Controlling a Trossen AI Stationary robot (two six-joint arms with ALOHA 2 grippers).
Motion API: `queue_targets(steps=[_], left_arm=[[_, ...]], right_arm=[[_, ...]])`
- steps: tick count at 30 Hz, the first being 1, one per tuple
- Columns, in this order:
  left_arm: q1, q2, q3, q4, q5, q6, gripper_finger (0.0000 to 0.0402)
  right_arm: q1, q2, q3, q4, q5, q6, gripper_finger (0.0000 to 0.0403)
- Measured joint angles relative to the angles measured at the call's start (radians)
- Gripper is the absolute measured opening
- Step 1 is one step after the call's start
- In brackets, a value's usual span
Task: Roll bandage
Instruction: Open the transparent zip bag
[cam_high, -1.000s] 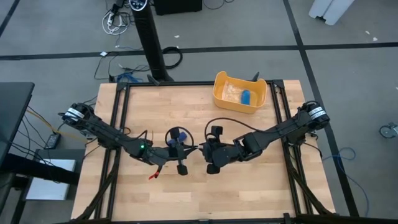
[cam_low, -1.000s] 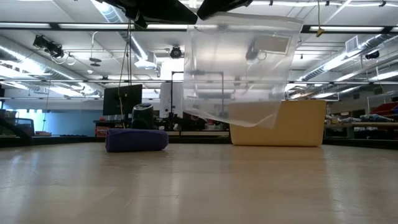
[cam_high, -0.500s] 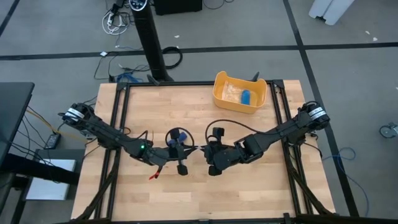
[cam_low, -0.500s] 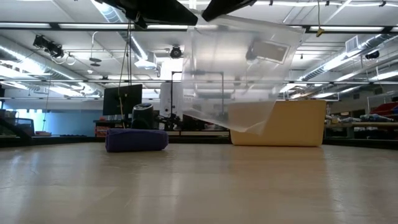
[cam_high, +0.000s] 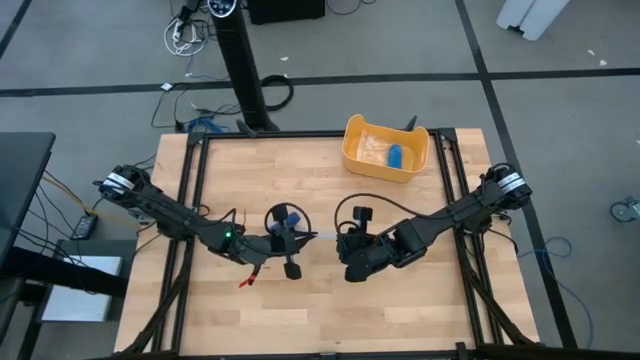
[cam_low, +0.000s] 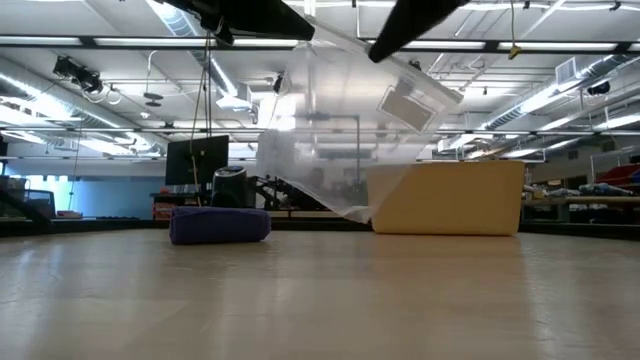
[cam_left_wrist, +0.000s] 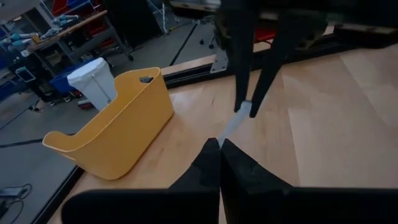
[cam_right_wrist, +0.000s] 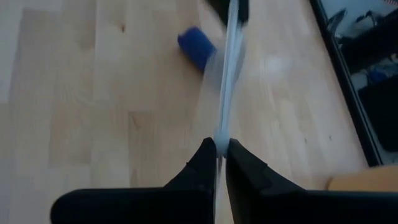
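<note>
The bandage (cam_low: 219, 224), a rolled blue cylinder, is seen lying on the table (cam_high: 300, 310), under the arms near mid-table. A clear wrapper (cam_low: 340, 140) is held stretched in the air between both grippers, above the table. The left gripper (cam_left_wrist: 219, 144) is closed on one edge of the wrapper; the right gripper (cam_right_wrist: 219, 144) is pinched shut on the same edge. A yellow tub (cam_high: 385, 148) stands at the far side, well apart from the bandage.

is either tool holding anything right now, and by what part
Both pinch the clear plastic wrapper by its top edge: left tool at one end, right tool partway along. It hangs above the table.
</note>
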Motion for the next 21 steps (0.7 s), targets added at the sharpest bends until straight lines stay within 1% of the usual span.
queue_targets(steps=[8, 17, 21], left_arm=[[-0.007, -0.049, 0.000, -0.036, -0.002, -0.017, 0.0001], [-0.008, -0.052, 0.000, -0.043, -0.002, -0.020, 0.0001], [-0.008, -0.052, 0.000, -0.043, -0.003, -0.020, 0.0001]], right_arm=[[0.015, 0.000, -0.001, -0.131, -0.016, 0.106, 0.0018], [0.034, 0.000, -0.002, -0.213, -0.027, 0.187, 0.0018], [0.045, 0.000, -0.003, -0.254, -0.033, 0.225, 0.0029]])
